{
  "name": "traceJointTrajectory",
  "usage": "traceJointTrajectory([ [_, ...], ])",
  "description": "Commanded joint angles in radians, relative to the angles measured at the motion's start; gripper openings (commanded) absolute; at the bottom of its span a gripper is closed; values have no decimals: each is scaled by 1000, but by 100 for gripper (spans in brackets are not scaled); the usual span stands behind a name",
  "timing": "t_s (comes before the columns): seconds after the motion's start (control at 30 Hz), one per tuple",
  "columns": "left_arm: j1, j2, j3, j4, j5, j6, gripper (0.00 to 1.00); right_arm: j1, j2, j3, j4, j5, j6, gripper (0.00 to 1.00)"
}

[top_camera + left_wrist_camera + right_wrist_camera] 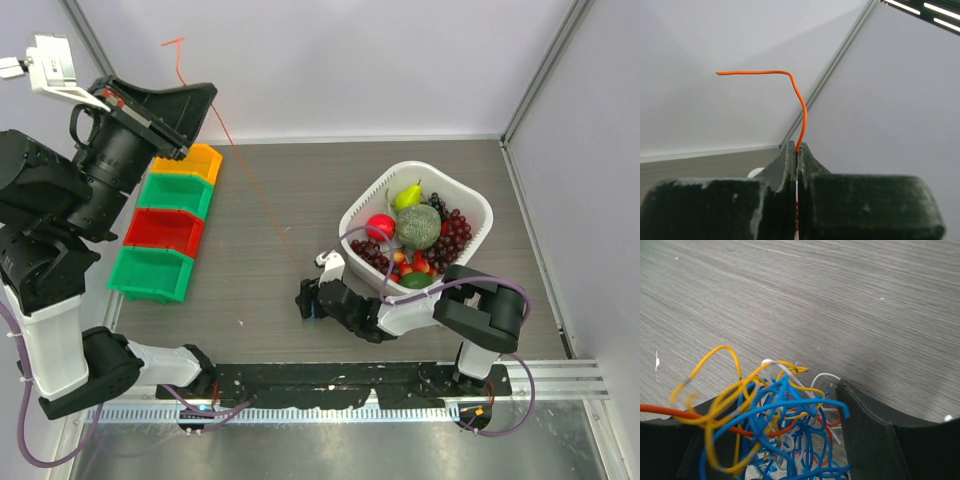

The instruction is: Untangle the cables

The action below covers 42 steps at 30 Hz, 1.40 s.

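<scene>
Cables sit as one loose clump between the two fingers of the right gripper. The fingers are spread wide on either side of the clump, low over the table. I cannot tell whether the pads press the strands. The right arm lies folded low, its forearm stretched left from the base and its fingers pointing left.

Four colours show in the clump: blue, yellow, white and orange. The strands are too knotted to count singly. One orange cable leaves the clump and runs in a straight line up and to the left, to the left gripper, whose fingers are pressed together, pinching it. Beyond those fingertips its free end stands up, then bends sideways into a hook.

The left arm is reared high above the table, with the wrist tipped upward. Below the left fingers stand four bins in a row: one yellow-orange, two green, one red. Just behind the right fingers is one white basket of fruit.
</scene>
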Motion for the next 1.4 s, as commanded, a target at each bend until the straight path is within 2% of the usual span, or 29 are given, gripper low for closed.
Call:
traceJointTrajectory([
  [0.0,2,18,126,75,-39,55,0,-32,-35,-44,-30,50,63,69],
  [0.23,0,25,134,141,-41,54,0,-42,-54,-85,42,-3,31,62],
  [0.4,2,18,90,143,-18,25,0,-16,-113,-107,96,-137,-60,76],
  [0.57,2,-15,1,155,14,-9,0,46,-237,6,-63,-80,-273,80],
  [0.7,2,-30,-34,156,24,-22,0,46,-316,55,-48,-118,-350,85],
  [0.9,2,-33,-38,169,48,-43,0,49,-287,194,-19,-287,-379,84],
  [1.07,2,-24,-2,161,68,-48,0,60,-238,267,2,-295,-378,84],
  [1.27,2,-25,18,170,79,-63,0,60,-176,336,10,-231,-367,78],
  [1.33,2,-13,53,175,87,-72,0,60,-146,317,62,-133,-347,71],
  [1.37,0,-5,76,173,87,-75,0,57,-123,303,88,-109,-339,60],
])
